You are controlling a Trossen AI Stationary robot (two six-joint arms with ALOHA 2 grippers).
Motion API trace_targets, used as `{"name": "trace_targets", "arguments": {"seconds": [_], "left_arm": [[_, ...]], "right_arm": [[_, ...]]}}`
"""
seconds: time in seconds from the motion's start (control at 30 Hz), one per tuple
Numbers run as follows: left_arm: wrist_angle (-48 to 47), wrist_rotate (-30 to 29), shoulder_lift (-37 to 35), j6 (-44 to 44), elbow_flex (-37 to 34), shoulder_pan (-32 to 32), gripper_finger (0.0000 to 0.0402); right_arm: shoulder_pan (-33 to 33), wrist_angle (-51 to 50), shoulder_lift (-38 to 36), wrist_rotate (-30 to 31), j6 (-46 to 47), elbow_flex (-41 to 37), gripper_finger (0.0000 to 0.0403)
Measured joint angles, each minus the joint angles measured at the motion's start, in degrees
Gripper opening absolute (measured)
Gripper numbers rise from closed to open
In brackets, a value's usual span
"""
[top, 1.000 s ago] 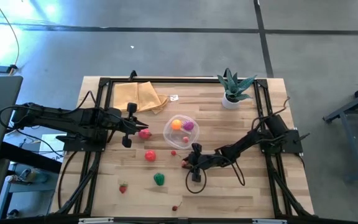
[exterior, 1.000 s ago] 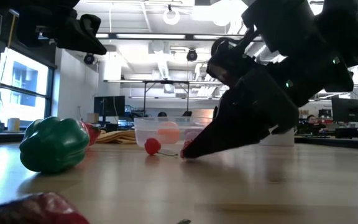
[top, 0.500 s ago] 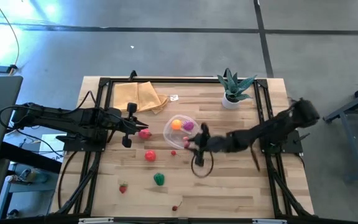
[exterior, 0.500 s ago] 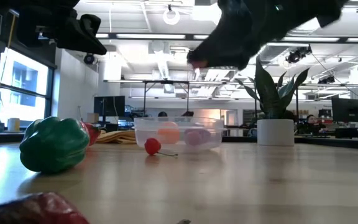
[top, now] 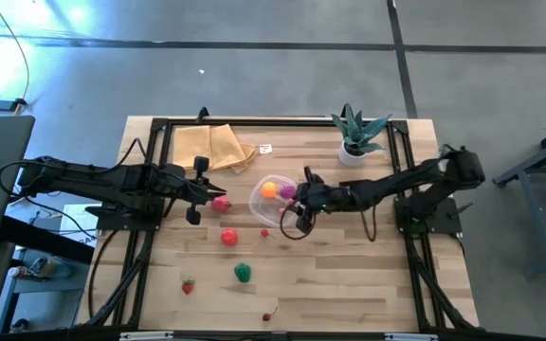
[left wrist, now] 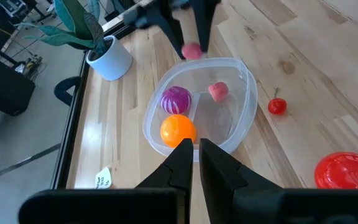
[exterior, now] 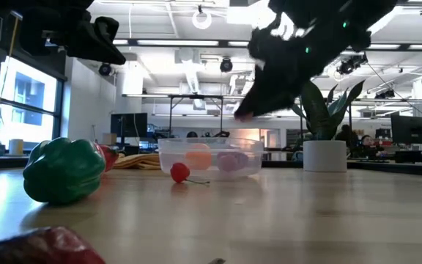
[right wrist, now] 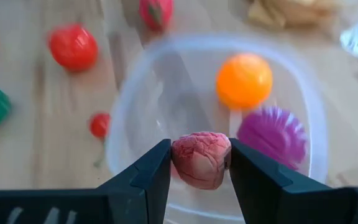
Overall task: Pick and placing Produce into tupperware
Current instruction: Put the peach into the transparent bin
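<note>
— Produce first, from the left: where is it?
— A strawberry (top: pixel 188 285) and a green pepper (top: pixel 243 273) lie near the desk's (top: pixel 349 275) front, a red tomato (top: pixel 228 237) behind them. The left end effector (top: pixel 209 194) hangs with fingers pressed together, holding nothing, beside another red piece (top: pixel 220 203).
— And the tupperware (top: pixel 257 201)?
— Mid-desk, holding an orange (top: pixel 269 188) and a purple piece (top: pixel 286 191), a cherry (top: pixel 264 232) just outside.
— The right end effector (right wrist: pixel 199 163)?
— Above the tupperware's rim, clamped on a pinkish-red piece (right wrist: pixel 201 158). A potted plant (top: pixel 355 133) stands far right.
</note>
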Motion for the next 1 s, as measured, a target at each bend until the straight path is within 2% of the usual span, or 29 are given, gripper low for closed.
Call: {"name": "trace_targets", "arguments": {"seconds": [0.2,0.43,1.0], "left_arm": [[0.0,0.0,0.0,0.0,0.0,0.0,0.0019],[0.0,0.0,0.0,0.0,0.0,0.0,0.0019],[0.0,0.0,0.0,0.0,0.0,0.0,0.0019]], "right_arm": [[-1.2,3.9,4.3,-2.1,-0.2,0.0,0.0144],[-2.6,4.2,7.2,-2.7,-0.3,0.0,0.0144],[-4.0,3.0,7.8,-2.2,-1.9,0.0,0.0144]]}}
